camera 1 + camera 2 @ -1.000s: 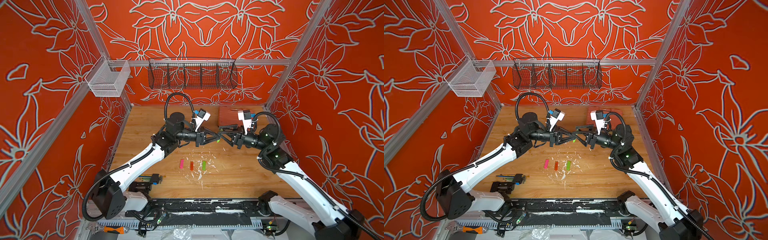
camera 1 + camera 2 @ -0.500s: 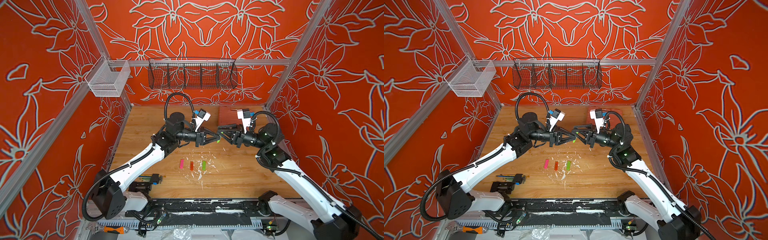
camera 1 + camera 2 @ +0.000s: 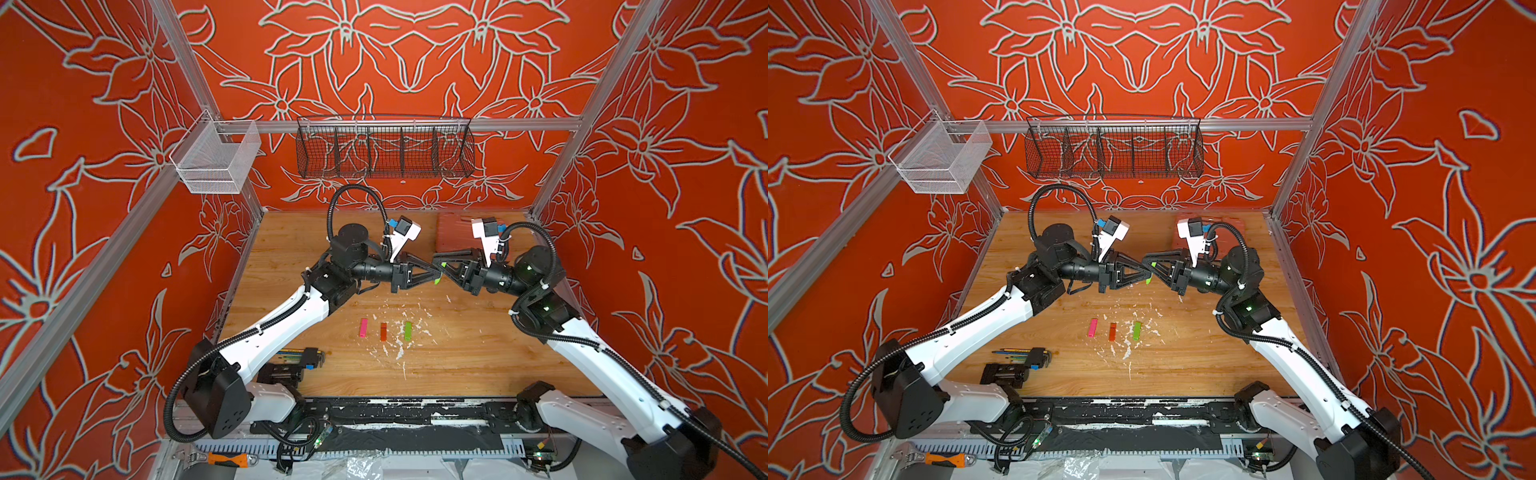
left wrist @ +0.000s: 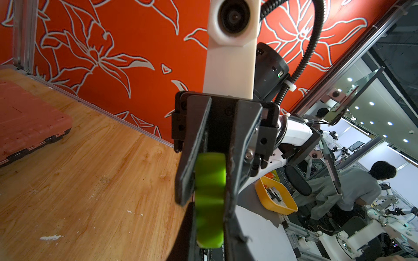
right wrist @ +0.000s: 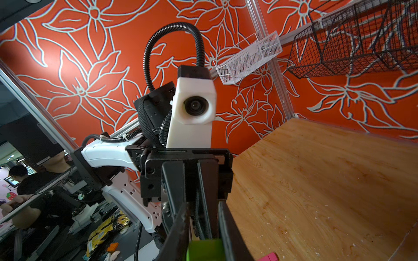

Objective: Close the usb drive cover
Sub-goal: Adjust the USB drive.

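One wooden table (image 3: 478, 353) sits below one black wire basket (image 3: 384, 153) and one white mesh basket (image 3: 216, 166), with one red case (image 3: 453, 235) at its back edge. Three sticks lie in a row on the wood: pink stick (image 3: 363, 327), orange stick (image 3: 383, 331), green stick (image 3: 408, 331). A fourth, the green usb drive (image 4: 210, 194), is in the air above mid-table, where the left gripper (image 3: 435, 275) and right gripper (image 3: 441, 266) meet tip to tip, the left clamped tight on it, the right still closing.

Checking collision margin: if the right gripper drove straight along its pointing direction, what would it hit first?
Likely the left gripper: it meets the right gripper nearly tip to tip, the left shut and the right still closing on the green USB drive. No free gap shows, though depth is unclear.
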Robot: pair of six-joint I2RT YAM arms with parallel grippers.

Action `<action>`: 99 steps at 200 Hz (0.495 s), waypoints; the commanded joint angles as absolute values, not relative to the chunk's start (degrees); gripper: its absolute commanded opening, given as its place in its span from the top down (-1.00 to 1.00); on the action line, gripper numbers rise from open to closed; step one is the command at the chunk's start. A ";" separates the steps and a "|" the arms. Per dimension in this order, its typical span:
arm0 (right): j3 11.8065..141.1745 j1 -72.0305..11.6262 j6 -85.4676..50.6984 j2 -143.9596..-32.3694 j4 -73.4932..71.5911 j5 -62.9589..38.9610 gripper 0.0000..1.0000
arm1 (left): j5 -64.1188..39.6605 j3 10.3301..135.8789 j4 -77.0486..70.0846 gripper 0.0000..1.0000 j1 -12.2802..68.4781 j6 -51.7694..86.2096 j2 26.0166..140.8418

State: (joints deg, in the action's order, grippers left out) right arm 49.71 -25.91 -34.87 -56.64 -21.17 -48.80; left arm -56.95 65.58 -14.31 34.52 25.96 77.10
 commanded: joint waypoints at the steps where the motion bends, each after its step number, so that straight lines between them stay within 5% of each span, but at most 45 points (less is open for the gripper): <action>1: 49.22 -26.01 -33.73 -55.72 -21.21 -47.05 0.72 | -58.53 67.63 -15.54 0.79 34.89 25.94 76.82; 15: 49.61 -26.00 -33.67 -55.72 -20.03 -45.89 0.83 | -58.27 67.84 -13.96 0.69 35.02 25.16 76.91; 32: 50.26 -25.96 -33.47 -55.74 -19.08 -45.23 0.94 | -57.74 67.69 -12.22 0.26 35.16 24.35 76.75; 48: 50.79 -26.01 -33.61 -55.80 -18.80 -44.98 1.00 | -57.65 67.59 -10.44 0.09 35.24 23.45 76.81; 99: 50.11 -26.01 -37.86 -57.68 -24.25 -47.67 1.00 | -57.89 68.18 -9.40 0.15 35.44 22.46 78.02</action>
